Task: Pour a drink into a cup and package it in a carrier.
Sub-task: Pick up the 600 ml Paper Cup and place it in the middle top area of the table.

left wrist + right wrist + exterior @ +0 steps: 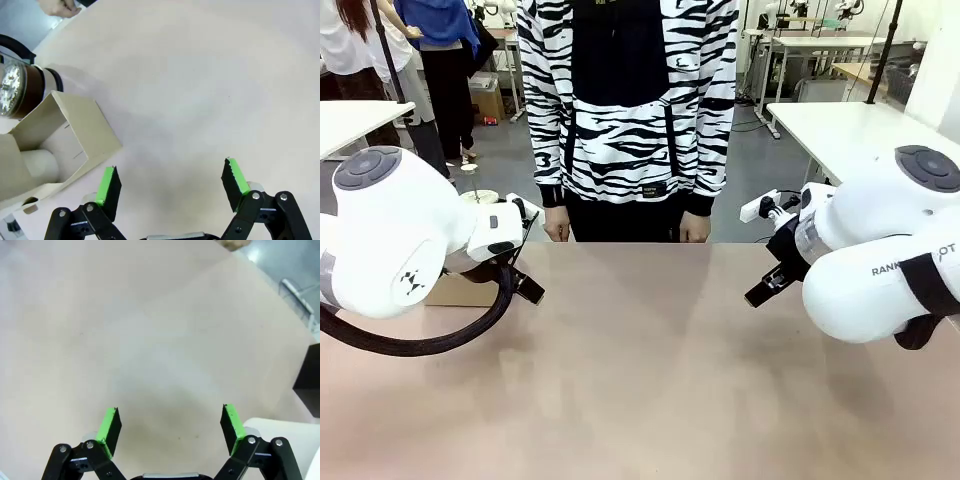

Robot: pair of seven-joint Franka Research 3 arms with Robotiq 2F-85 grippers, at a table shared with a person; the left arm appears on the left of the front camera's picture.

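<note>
My left gripper [172, 181] hangs open over bare table, nothing between its green pads [109, 185]. Just left of it in the left wrist view stands the brown cardboard carrier [65, 132]. A white rounded shape, apparently the cup [37, 162], sits inside it. Beyond the carrier is a clear glass pitcher holding the dark brown drink [34, 85]. In the front view a corner of the carrier [460, 292] peeks out behind the left arm. My right gripper [172, 424] is open too, above bare tabletop, holding nothing.
A person in a striped top [625, 100] stands at the far edge, both hands [557, 228] resting by the table rim. A black box [307, 380] lies at the right of the right wrist view. Both arms sit at the table's sides.
</note>
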